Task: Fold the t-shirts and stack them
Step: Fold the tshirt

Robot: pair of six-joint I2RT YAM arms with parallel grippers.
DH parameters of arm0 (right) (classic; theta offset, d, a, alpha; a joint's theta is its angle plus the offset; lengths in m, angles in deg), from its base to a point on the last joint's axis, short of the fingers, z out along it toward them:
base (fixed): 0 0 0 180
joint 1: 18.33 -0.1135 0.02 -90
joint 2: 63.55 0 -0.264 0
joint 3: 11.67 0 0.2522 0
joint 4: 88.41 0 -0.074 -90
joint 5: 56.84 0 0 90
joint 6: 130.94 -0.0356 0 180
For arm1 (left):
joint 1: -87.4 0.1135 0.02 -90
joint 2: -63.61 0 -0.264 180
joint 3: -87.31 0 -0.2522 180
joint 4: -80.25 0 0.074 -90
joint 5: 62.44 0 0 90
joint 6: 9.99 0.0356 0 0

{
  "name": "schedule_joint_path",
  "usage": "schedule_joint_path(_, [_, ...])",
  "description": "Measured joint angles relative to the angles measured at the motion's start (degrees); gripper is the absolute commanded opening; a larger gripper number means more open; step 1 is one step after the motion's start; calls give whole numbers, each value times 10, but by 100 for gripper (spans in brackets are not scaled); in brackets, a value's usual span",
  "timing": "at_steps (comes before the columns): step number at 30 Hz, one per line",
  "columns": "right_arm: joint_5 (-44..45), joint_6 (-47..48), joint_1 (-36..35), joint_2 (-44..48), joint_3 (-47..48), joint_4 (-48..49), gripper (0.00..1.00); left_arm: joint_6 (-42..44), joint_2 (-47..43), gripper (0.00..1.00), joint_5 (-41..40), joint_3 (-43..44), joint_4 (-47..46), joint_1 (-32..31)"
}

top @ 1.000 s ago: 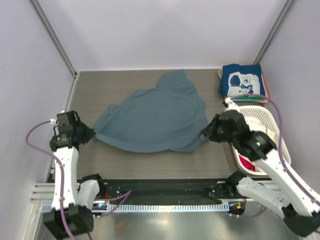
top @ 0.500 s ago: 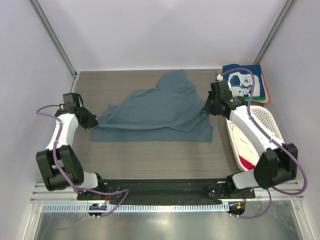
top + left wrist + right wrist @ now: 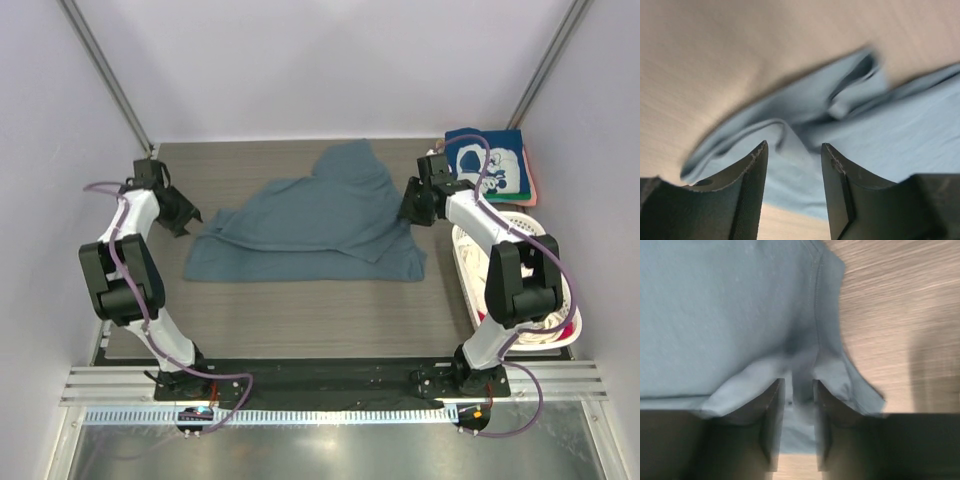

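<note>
A plain slate-blue cotton t-shirt lies on the middle of the dark wood-grain table. It is spread wide from left to right. Its near border makes a rather straight line along the direction of the table's near edge, and one rounded part of it reaches toward the far edge. The cloth lies in more than one layer, with soft wrinkles across it.

The left gripper is at the left end of the shirt, close to the table's left edge. In the left wrist view its two dark fingers stand clearly apart. A raised fold of the blue cloth shows in the gap, but the fingers do not close on it.

The right gripper is at the right end of the shirt. In the right wrist view its fingers are only a little apart. A narrow ridge of the cloth stands between them, with the hem seam just beside. They do not press it.

In the far right corner of the table there is a folded navy t-shirt with white cartoon print, on top of other folded cloth. A white plastic lattice basket stands at the table's right edge, just near of this pile.
</note>
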Motion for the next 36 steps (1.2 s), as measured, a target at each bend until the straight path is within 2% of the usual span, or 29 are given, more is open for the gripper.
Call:
schedule_joint_path(3, [-16, 8, 3, -18, 0, 7, 63, 16, 40, 45, -19, 84, -1, -12])
schedule_joint_path(9, [-31, 12, 3, -22, -13, 15, 64, 61, 152, 41, -27, 202, -22, -56])
schedule_joint_path(13, [-43, 13, 3, -22, -18, 19, 63, 83, 211, 41, -18, 209, -21, -84])
schedule_joint_path(17, [-56, 13, 3, -22, -21, 26, 63, 97, 231, 40, -19, 209, -18, -104])
schedule_joint_path(19, [-61, 13, 3, -22, -22, 29, 62, 100, 231, 30, -19, 209, -19, -113])
schedule_joint_path(20, [-63, 13, 3, -22, -22, 30, 62, 101, 231, 22, -19, 209, -19, -116])
schedule_joint_path(21, [-66, 13, 3, -22, -23, 31, 62, 102, 231, 8, -19, 209, -19, -118])
schedule_joint_path(22, [-67, 13, 3, -22, -24, 31, 62, 101, 232, 2, -19, 209, -19, -119])
schedule_joint_path(27, [-73, 13, 3, -22, -28, 35, 60, 104, 233, 0, -39, 218, -10, -117])
schedule_joint_path(32, [-76, 13, 3, -22, -29, 35, 59, 101, 231, 0, -103, 296, 7, -104])
schedule_joint_path(35, [-76, 13, 3, -22, -29, 35, 59, 89, 220, 23, -124, 336, 1, -75])
schedule_joint_path(36, [-77, 13, 3, -22, -29, 35, 58, 83, 217, 56, -128, 349, 0, -60])
